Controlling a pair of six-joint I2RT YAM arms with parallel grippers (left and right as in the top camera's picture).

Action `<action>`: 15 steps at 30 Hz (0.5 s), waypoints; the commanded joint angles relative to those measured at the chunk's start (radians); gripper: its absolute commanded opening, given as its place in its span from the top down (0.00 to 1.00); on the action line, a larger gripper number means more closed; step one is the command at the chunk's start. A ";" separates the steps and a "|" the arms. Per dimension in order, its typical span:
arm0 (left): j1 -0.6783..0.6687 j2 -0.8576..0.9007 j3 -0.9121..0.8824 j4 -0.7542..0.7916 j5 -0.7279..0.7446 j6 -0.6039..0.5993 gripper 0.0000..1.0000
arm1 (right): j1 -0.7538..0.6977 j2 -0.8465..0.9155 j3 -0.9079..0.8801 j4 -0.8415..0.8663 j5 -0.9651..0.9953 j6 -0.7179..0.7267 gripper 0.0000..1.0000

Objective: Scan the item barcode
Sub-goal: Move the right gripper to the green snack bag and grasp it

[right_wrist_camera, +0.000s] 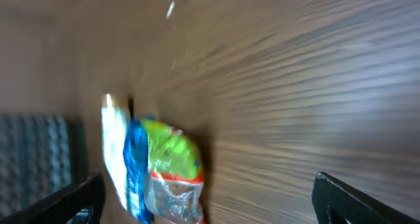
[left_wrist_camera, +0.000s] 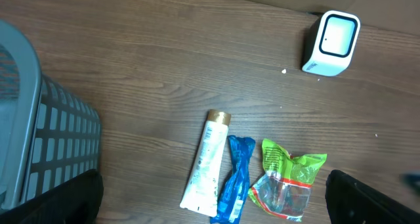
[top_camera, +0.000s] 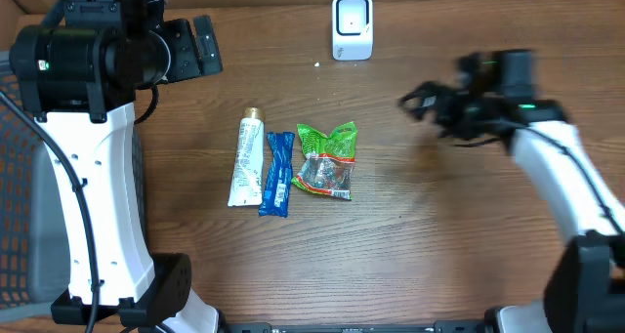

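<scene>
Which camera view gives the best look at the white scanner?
The left wrist view: the white scanner appears large and sharp, face and side visible. The overhead view shows the scanner whole but smaller. The right wrist view is blurred; a pale smear at its top edge may be it.

A wooden table (top_camera: 410,255) is seen. Near the middle of its surface, a white tube (top_camera: 245,162), a blue packet (top_camera: 277,174) and a green bag (top_camera: 327,160) are laid side by side. A white scanner (top_camera: 352,26) is stood near the far edge.
</scene>
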 commanded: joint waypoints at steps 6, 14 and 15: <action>-0.001 -0.002 -0.003 0.003 -0.010 -0.014 0.00 | 0.272 0.194 0.008 0.128 0.132 -0.246 0.00; -0.001 -0.001 -0.003 0.003 -0.010 -0.014 0.00 | 0.291 0.289 0.008 0.212 0.124 -0.303 0.25; -0.001 -0.002 -0.003 0.004 -0.010 -0.014 0.01 | 0.291 0.297 0.008 0.221 0.124 -0.303 0.31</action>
